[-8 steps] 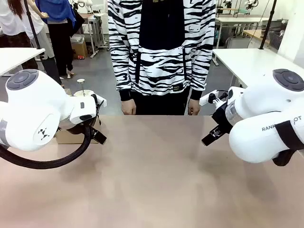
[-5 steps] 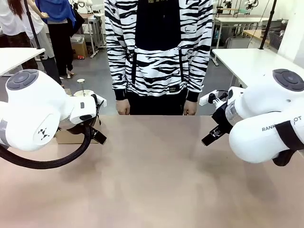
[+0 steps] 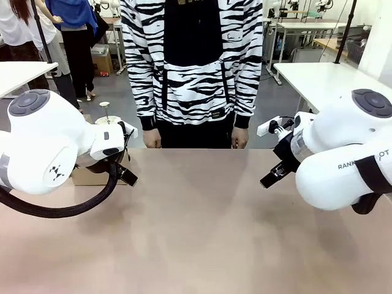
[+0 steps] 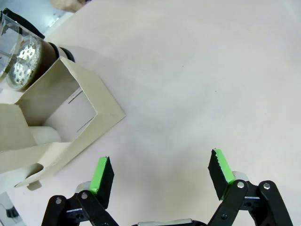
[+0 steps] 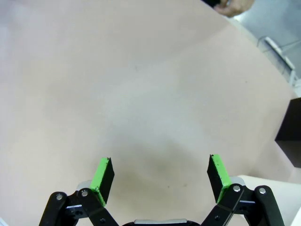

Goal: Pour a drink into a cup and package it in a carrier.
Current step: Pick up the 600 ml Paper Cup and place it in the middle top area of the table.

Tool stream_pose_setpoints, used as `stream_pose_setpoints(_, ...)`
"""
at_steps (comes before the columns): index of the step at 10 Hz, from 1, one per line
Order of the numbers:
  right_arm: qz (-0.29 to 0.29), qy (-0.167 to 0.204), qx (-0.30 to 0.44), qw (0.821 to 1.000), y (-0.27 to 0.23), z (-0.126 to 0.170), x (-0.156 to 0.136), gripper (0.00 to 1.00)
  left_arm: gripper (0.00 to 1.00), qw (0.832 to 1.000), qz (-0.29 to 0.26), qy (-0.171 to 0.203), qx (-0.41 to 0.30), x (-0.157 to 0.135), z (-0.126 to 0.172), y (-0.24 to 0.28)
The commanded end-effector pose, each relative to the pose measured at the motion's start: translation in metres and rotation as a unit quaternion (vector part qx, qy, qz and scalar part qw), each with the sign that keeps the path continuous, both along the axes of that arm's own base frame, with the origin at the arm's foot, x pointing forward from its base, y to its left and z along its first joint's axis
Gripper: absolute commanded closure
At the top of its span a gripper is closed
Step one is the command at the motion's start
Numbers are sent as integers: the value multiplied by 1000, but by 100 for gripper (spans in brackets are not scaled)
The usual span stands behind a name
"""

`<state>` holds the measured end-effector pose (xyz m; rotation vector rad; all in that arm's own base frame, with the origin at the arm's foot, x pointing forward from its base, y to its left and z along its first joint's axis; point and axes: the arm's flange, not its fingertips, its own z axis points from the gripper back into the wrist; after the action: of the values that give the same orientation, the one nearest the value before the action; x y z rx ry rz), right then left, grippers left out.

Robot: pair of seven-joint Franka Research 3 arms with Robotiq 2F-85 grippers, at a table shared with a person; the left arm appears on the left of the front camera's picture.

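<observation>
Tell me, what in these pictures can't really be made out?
Drink: its jar runs off the left wrist view's top-left corner, so its level cannot be told.
Carrier: cut off by that view's left edge.
White shape inside the carrier: the walls hide most of it, so I cannot tell whether it is a cup.
Black box: cut off by the right wrist view's right edge.

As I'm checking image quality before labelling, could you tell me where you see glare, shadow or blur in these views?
Left wrist view: sharp, with bright glints on the clear jar of drink behind the carrier. Right wrist view: a soft, dark shadow patch on the table just ahead of the open right gripper. Front view: even, diffuse light with no hard glare on the table.
</observation>
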<state>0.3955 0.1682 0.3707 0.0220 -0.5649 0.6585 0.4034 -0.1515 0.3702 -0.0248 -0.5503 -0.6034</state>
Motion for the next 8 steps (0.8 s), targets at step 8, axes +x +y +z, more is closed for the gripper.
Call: stream_pose_setpoints(8,94,13,111,989,-111,193,37,0,0,1000,0,0,0,0,0,0)
